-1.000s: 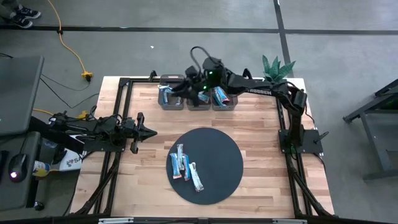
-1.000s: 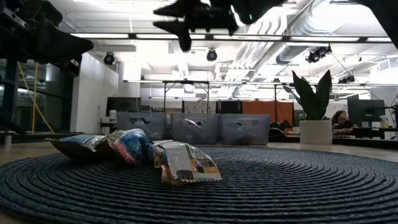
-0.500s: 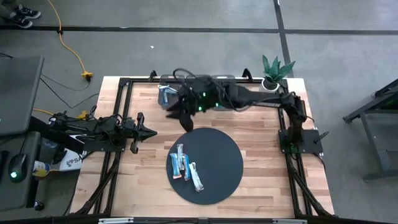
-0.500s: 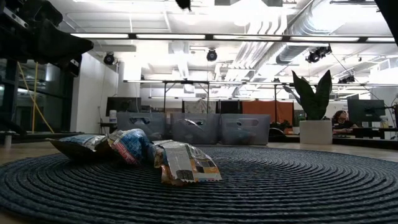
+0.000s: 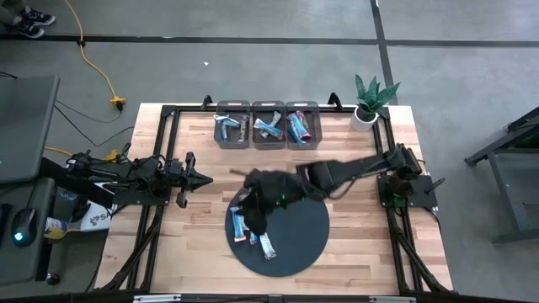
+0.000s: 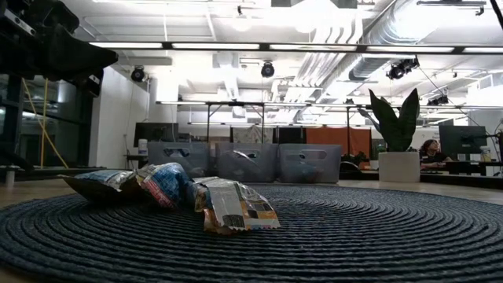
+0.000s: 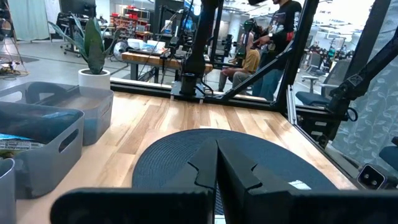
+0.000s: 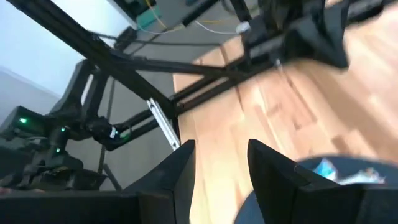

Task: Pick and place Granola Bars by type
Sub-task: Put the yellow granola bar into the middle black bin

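On my wooden tabletop (image 5: 354, 244) lies the round dark mat (image 5: 295, 240). My right hand (image 5: 251, 202) hangs over its left edge, fingers (image 8: 180, 168) parted, gripping nothing. Below it, the Granola Bars (image 5: 251, 231) lie on the mat; others fill the three bins (image 5: 268, 135). My left hand (image 5: 195, 178) waits closed at the tabletop's left.

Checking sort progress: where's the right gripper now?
High view: the right gripper is open above the round mat's left edge, over the remaining bars, away from the three bins.
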You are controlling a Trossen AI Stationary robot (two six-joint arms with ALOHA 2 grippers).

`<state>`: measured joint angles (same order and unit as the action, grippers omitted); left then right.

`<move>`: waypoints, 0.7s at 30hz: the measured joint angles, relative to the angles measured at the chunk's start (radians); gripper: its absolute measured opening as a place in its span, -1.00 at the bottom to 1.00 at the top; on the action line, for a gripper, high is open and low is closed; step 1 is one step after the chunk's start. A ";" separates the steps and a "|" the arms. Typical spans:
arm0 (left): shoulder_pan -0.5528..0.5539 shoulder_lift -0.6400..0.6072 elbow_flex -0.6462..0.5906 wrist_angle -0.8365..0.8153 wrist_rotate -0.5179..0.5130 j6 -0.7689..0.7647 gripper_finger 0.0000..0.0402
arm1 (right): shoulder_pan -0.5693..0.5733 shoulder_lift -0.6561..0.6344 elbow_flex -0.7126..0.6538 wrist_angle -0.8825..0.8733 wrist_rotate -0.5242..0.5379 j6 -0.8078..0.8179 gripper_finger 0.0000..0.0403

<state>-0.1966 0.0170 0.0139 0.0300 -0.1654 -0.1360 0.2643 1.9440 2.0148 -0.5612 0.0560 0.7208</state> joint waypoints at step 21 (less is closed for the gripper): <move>0.000 0.000 0.000 0.000 0.000 0.000 -0.99 | 0.120 0.268 0.000 -0.142 0.160 0.480 -0.35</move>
<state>-0.1966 0.0172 0.0143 0.0300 -0.1658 -0.1360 0.3839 2.2122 2.0148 -0.7027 0.2157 1.2007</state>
